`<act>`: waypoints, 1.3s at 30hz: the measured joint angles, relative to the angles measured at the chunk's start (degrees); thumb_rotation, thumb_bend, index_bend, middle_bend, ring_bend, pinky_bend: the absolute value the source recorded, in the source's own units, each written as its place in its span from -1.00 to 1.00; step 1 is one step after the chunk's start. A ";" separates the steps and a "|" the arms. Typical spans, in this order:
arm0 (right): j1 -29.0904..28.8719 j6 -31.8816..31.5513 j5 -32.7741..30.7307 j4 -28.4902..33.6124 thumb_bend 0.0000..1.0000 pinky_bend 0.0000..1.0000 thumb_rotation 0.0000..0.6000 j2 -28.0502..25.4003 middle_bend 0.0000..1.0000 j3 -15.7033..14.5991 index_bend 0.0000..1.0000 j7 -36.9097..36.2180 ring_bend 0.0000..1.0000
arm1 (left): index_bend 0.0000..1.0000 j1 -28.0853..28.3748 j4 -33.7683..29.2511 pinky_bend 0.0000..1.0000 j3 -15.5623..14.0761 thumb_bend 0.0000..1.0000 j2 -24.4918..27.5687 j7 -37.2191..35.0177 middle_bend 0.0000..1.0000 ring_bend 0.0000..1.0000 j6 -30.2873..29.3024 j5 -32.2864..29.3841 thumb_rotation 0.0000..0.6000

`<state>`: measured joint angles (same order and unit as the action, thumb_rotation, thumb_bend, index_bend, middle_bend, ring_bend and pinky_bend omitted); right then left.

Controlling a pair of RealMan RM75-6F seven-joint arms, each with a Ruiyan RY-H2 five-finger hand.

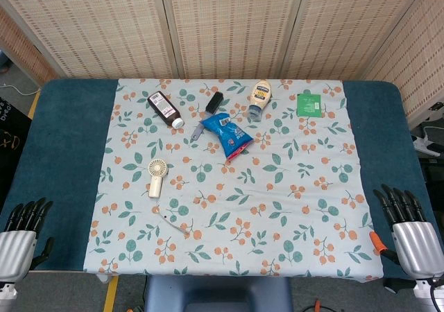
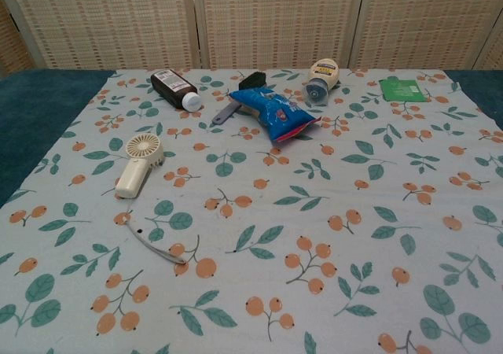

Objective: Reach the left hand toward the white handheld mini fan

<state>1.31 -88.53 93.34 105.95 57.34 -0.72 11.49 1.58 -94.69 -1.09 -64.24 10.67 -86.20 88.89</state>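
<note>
The white handheld mini fan (image 1: 157,175) lies flat on the floral cloth, left of centre, head toward the back; the chest view shows the fan (image 2: 138,164) with a thin white cord trailing from its handle. My left hand (image 1: 21,237) sits at the table's near left corner, well short and left of the fan, fingers straight and apart, holding nothing. At the near right corner my right hand (image 1: 408,227) is likewise open and empty. The chest view shows neither hand.
At the back of the floral cloth (image 1: 277,208) lie a dark brown bottle (image 1: 165,108), a black brush (image 1: 208,113), a blue snack bag (image 1: 226,133), a mayonnaise bottle (image 1: 259,96) and a green packet (image 1: 309,105). A bamboo screen stands behind the table.
</note>
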 measured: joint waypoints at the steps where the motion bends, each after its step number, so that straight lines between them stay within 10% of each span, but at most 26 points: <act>1: -0.11 0.32 -0.09 -0.03 -0.57 -1.00 1.00 0.03 -1.00 -0.01 -1.00 -0.04 -1.00 | -1.00 0.11 -0.03 -0.91 -0.03 -0.08 -0.12 0.17 -1.00 -1.00 0.19 0.05 1.00; 7: -0.12 0.31 -0.37 -0.19 -0.57 -1.00 1.00 -0.13 -1.00 0.03 -1.00 -0.40 -1.00 | -1.00 1.93 0.57 -0.68 -0.23 -0.06 -1.64 0.81 -0.97 -1.00 3.30 0.71 1.00; 13: -0.34 0.87 -1.16 -0.45 -0.57 -1.00 1.00 0.16 -1.00 0.28 -1.00 -0.05 -1.00 | -1.00 6.65 2.78 0.48 1.07 0.07 -4.56 3.44 0.24 0.06 10.95 -0.91 1.00; 16: -0.75 1.48 -1.67 -0.77 -0.57 -1.00 1.00 0.71 -1.00 0.58 -1.00 0.39 -1.00 | -1.00 10.15 4.24 0.71 2.37 0.37 -7.27 4.69 0.57 0.34 15.24 -2.22 1.00; 25: -1.92 4.32 -4.54 -2.44 -0.57 -1.00 1.00 2.53 -1.00 1.11 -1.00 2.07 -1.00 | -1.00 17.22 14.36 0.81 4.06 0.95 -15.64 2.45 0.81 0.56 22.06 -2.35 1.00; 39: -2.23 4.53 -6.13 -2.73 -0.57 -1.00 1.00 2.79 -1.00 1.49 -1.00 2.59 -1.00 | -1.00 23.79 28.02 0.84 4.93 1.00 -25.56 -0.36 0.86 0.58 26.27 -2.84 1.00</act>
<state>-0.92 -84.01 87.20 103.22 60.13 0.77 14.08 25.37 -66.67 3.84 -89.79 10.31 -59.92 86.05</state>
